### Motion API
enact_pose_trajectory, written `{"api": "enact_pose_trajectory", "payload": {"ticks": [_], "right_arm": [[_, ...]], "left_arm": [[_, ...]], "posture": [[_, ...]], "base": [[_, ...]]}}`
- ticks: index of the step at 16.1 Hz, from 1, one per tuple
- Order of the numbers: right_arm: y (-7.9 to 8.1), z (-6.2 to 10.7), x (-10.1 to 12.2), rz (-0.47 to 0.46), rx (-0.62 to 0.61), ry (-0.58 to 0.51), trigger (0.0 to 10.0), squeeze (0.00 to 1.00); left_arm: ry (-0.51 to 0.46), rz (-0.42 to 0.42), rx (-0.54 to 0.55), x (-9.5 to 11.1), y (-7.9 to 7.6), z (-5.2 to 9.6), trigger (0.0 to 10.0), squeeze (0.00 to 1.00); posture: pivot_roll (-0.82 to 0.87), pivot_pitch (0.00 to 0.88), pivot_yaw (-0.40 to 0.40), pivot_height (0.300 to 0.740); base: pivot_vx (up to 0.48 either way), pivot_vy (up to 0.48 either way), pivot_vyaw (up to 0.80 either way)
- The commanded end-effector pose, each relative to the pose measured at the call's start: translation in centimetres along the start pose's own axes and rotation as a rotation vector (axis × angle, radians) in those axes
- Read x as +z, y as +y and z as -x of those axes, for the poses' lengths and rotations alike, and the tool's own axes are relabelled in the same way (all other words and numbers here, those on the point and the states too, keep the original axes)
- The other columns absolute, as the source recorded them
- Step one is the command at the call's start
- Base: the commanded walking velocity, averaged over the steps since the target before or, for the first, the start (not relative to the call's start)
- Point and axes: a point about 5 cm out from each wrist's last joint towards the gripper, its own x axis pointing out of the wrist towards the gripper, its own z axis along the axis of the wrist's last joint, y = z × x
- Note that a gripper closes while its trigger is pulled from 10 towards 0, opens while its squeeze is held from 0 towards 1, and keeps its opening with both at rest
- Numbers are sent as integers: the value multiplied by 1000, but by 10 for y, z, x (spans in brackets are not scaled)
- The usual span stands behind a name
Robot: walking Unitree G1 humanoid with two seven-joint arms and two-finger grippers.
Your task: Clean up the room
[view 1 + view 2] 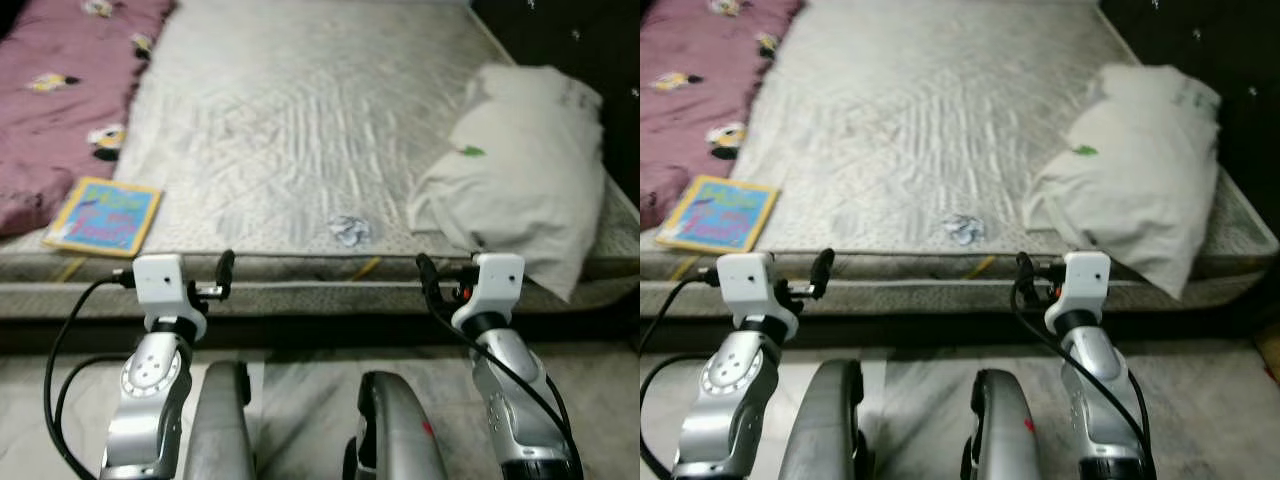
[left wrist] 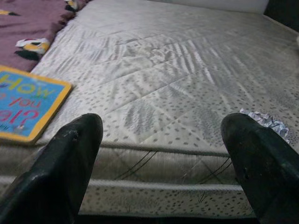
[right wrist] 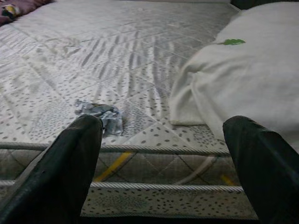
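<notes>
- The fingers of the left gripper stand wide apart and hold nothing; those of the right gripper are likewise spread and empty.
- Both grippers hover just short of the near edge of the bed, level with its mattress border.
- A crumpled wrapper lies near that edge, ahead and between the two grippers, closer to the right one.
- A picture book lies ahead and outward of the left fingers, beside a maroon blanket.
- A white pillow overhangs the edge ahead of the right fingers.
- Tidying looks barely begun: wrapper, book and pillow all remain to be dealt with.
- The mattress middle is open; the pillow crowds the right side.
</notes>
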Motion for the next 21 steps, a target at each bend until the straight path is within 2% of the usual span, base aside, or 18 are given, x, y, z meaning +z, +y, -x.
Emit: {"api": "enact_pose_trajectory", "payload": {"ticks": [1, 15, 18, 21], "right_arm": [[1, 0, 1, 4, 13, 0, 10000, 0], [6, 2, -1, 15, 80, 11, 10000, 0], [9, 1, -1, 27, 105, 8, 10000, 0], [9, 0, -2, 16, 109, 13, 10000, 0]], "left_arm": [[-10, 2, -5, 4, 0, 0, 10000, 0], [-3, 13, -26, 2, -5, 1, 10000, 0], [0, 8, -22, 2, -4, 0, 10000, 0], [6, 6, -9, 1, -3, 0, 10000, 0]], "posture": [[-10, 114, -48, 612], [-14, 104, -52, 612], [-9, 115, -54, 612], [-7, 110, -54, 612]], "base": [[289, 0, 0], [310, 0, 107], [285, 0, 631], [0, 0, 769]]}}
